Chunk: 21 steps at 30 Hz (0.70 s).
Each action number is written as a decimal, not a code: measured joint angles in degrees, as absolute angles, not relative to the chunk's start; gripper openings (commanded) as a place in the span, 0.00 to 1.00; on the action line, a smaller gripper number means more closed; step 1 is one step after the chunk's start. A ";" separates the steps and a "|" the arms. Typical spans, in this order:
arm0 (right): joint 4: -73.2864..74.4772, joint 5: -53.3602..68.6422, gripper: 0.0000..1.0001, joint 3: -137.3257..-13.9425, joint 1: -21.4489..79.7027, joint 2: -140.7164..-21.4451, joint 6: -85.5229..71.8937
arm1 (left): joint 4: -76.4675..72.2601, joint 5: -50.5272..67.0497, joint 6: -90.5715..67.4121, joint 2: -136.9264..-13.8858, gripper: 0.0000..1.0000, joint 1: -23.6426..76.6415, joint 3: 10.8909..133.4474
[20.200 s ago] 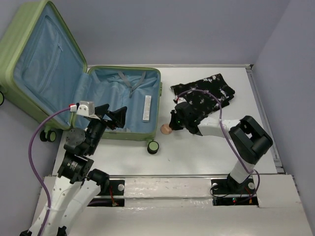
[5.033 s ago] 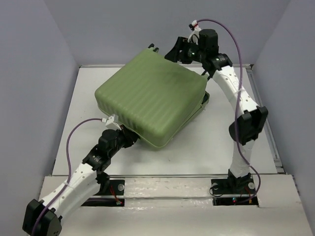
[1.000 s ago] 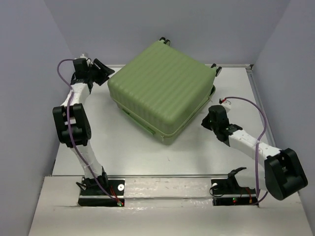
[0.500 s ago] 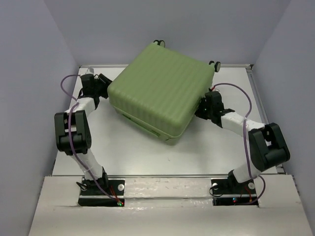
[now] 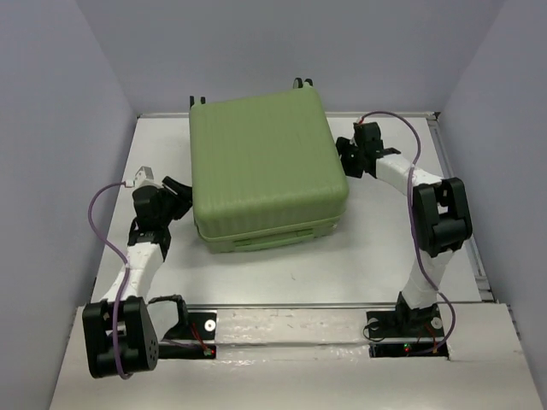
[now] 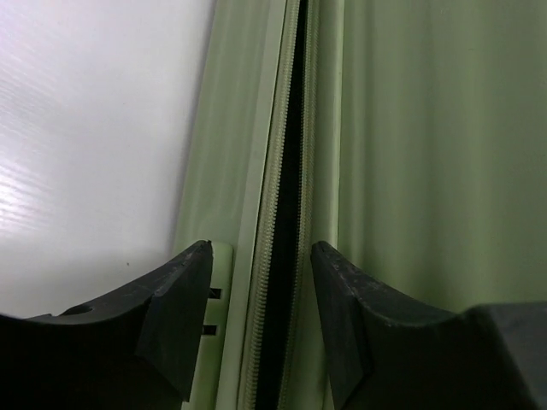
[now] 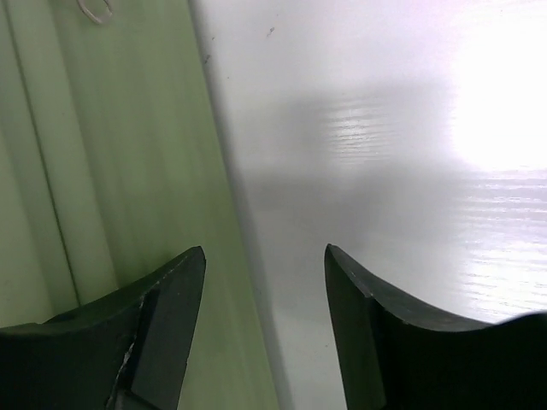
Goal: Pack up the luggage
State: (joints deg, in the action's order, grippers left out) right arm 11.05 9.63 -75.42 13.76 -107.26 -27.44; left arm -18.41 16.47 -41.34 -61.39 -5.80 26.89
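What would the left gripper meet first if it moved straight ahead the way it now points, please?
The luggage. The left gripper is open, with its jaws on either side of the zipper seam in the side wall. That wall would likely come first, though how near it is stays unclear.

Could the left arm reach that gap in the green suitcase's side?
Probably yes: the left gripper sits open right at the suitcase, facing the gap, nothing between.

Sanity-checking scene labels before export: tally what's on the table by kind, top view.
luggage: 1 (light green, lid down)
grippers: 2 (left gripper, right gripper, both open)
Total: 3
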 measured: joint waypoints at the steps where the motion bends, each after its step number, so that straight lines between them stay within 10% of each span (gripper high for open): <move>1: 13.50 9.56 0.67 -77.87 13.65 -108.33 -26.61 | -17.21 15.94 -40.88 -60.47 0.64 -5.63 27.05; 13: 20.14 17.56 0.30 -80.49 7.03 -89.67 -25.74 | -3.57 17.74 -34.33 -56.45 0.93 -5.74 44.29; 17: 18.68 18.90 0.07 -76.53 6.72 -76.90 -23.35 | -3.49 19.68 -33.21 -52.56 0.87 -6.55 43.27; 21: 17.78 22.02 0.07 -63.26 8.05 -61.65 -22.17 | -3.64 21.15 -32.42 -47.90 0.72 -7.07 37.26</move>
State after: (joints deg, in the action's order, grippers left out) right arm 17.78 22.02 -63.26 8.05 -61.65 -22.17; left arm -3.64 21.15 -32.42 -47.90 -7.07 37.26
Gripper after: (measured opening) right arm 0.073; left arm 0.789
